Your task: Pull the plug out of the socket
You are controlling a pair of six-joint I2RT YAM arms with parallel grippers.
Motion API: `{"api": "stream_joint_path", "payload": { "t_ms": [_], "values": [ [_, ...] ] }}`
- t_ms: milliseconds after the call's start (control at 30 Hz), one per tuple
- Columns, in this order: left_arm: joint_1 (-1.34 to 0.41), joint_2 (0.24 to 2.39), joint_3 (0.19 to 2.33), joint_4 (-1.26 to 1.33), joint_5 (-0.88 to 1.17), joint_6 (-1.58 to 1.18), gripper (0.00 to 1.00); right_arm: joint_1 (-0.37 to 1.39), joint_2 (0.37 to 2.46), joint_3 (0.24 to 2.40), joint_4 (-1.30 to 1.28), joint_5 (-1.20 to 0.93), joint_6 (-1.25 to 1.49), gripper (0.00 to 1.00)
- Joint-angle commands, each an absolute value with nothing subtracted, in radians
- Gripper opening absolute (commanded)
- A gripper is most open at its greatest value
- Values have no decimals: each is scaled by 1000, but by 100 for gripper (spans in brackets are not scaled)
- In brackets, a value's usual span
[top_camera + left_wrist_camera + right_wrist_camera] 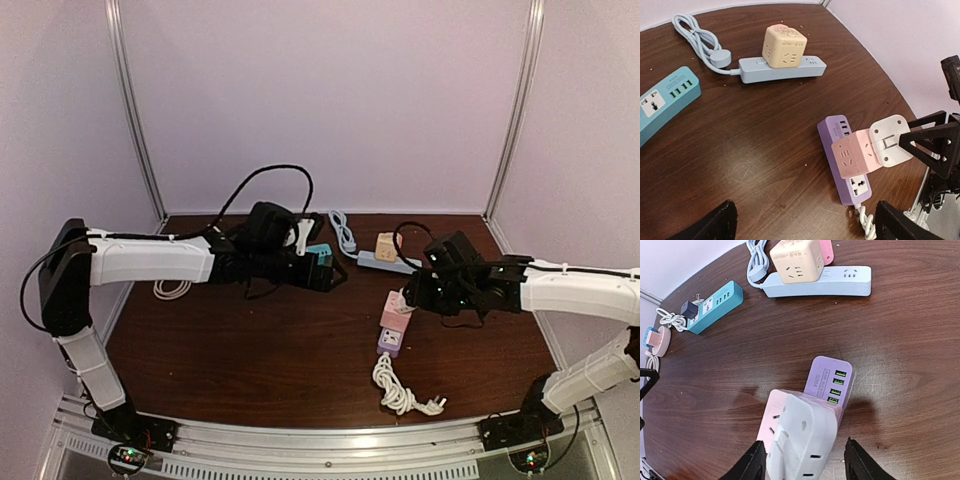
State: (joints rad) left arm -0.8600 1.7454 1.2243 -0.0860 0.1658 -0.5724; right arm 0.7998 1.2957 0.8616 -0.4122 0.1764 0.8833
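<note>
A white plug (802,440) sits in a pink cube socket (771,415), which is plugged into a purple power strip (832,377) lying on the brown table. The plug (890,140), cube (855,155) and strip (852,187) also show in the left wrist view. My right gripper (805,465) is open, one finger on each side of the white plug, close to it. In the top view it (412,290) hovers over the plug (398,297). My left gripper (325,270) is open and empty over bare table; its fingers (722,225) are spread wide.
A grey-blue power strip (385,262) with a yellow cube socket (386,246) lies at the back. A teal strip (665,100) lies under my left arm. The purple strip's white cord (400,392) is bundled near the front. A black adapter with cable (268,222) is at the back left.
</note>
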Motion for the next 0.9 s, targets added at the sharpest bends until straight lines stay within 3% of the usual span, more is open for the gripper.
{"api": "stream_joint_path", "payload": {
  "t_ms": [0,400,867],
  "values": [
    [-896,1810,1308,-12,180,-584,98,766,1217,803,-322,115,941,52],
    [-963,2014,1492,-18,175,-580,98,737,1200,720,-177,3,980,45],
    [-1000,2176,1666,-120,112,-561,98,667,1187,629,-77,-117,1020,26]
  ]
}}
